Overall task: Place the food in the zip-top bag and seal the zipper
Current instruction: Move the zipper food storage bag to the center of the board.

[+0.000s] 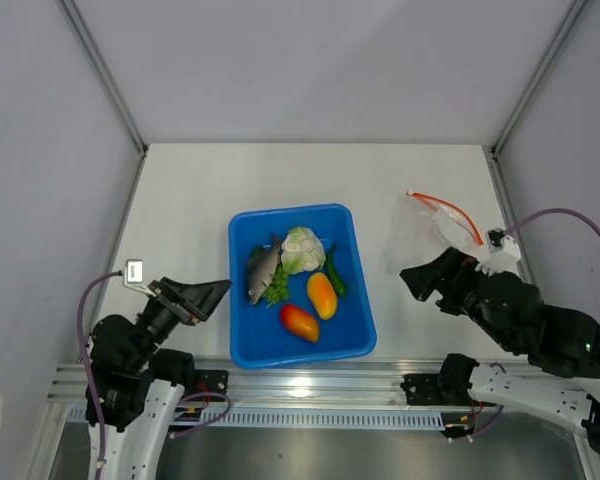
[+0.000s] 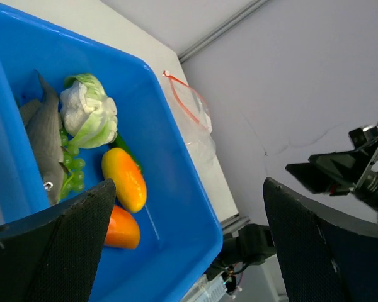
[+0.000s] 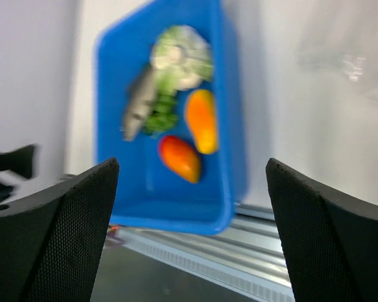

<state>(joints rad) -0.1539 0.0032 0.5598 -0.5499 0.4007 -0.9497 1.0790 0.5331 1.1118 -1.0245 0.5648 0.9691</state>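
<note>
The food lies in a blue tray [image 1: 290,212]: a grey fish [image 1: 261,272], cauliflower [image 1: 303,249], orange-yellow fruit [image 1: 322,295], red-orange fruit [image 1: 299,322], dark green chili pepper [image 1: 335,272] and leafy greens [image 1: 277,288]. The clear zip-top bag [image 1: 425,232] lies flat to the right of the tray, its orange-red zipper [image 1: 450,212] at the far right side. My left gripper [image 1: 218,292] is open and empty, left of the tray, pointing at it [image 2: 189,189]. My right gripper [image 1: 412,280] is open and empty, just near of the bag, facing the tray [image 3: 192,165].
Grey walls enclose the white table on the left, back and right. A metal rail [image 1: 300,385] runs along the near edge just in front of the tray. The right arm's cable [image 1: 570,215] loops near the right wall.
</note>
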